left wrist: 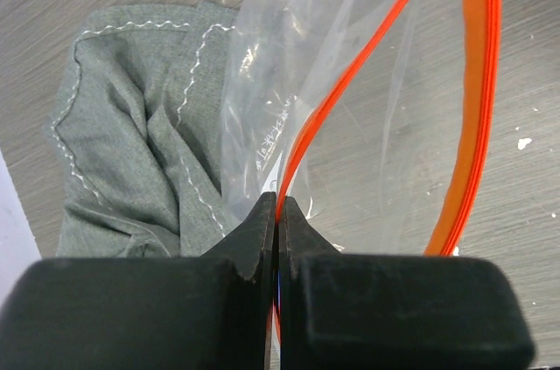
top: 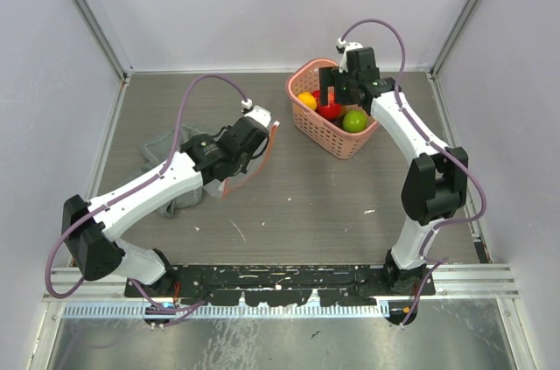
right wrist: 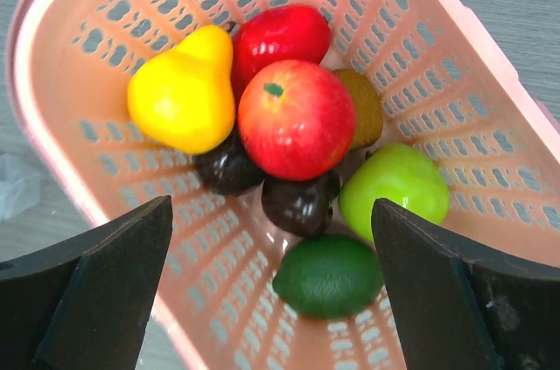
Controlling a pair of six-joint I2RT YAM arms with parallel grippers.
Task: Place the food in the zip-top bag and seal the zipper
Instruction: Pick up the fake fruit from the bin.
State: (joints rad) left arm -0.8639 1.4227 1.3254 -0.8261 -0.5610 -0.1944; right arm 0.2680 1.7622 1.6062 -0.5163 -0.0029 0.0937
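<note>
The worktop (top: 306, 204) carries everything. Toward its far right corner sits the pink basket (top: 346, 144), which keeps the food (top: 354, 121) heaped in one place. The right pincer (top: 332, 94) hangs just above the heap, released, its fingers spread wide and grasping nothing. This looks like the line-up for a first pick.

Near the left edge lies the grey cloth (top: 162, 147), crumpled and partly under the left arm. Just beside it, toward the middle of the worktop, is the zip-top bag (left wrist: 350, 64). The left pincer (left wrist: 278, 205) is clenched on one lip of its mouth and holds that lip up, most likely so the mouth stays presented toward the basket for loading. Whether the bag's lower edge rests on the worktop I cannot tell.

The bag is clear and crinkled, with nothing visible inside, and it is unsealed. The two tracks of the zipper (left wrist: 477, 99) stand apart: a thin red-orange line rises from the shut jaws and a broad band curves away to the right, with bare worktop showing between them.

In the basket, a red apple (right wrist: 296, 121) tops the pile under the open fingers and seems the likely target. A yellow pear (right wrist: 179, 90), a green apple (right wrist: 394, 186) and a dark green lime (right wrist: 328, 275) crowd around it, none touching the pincer.
</note>
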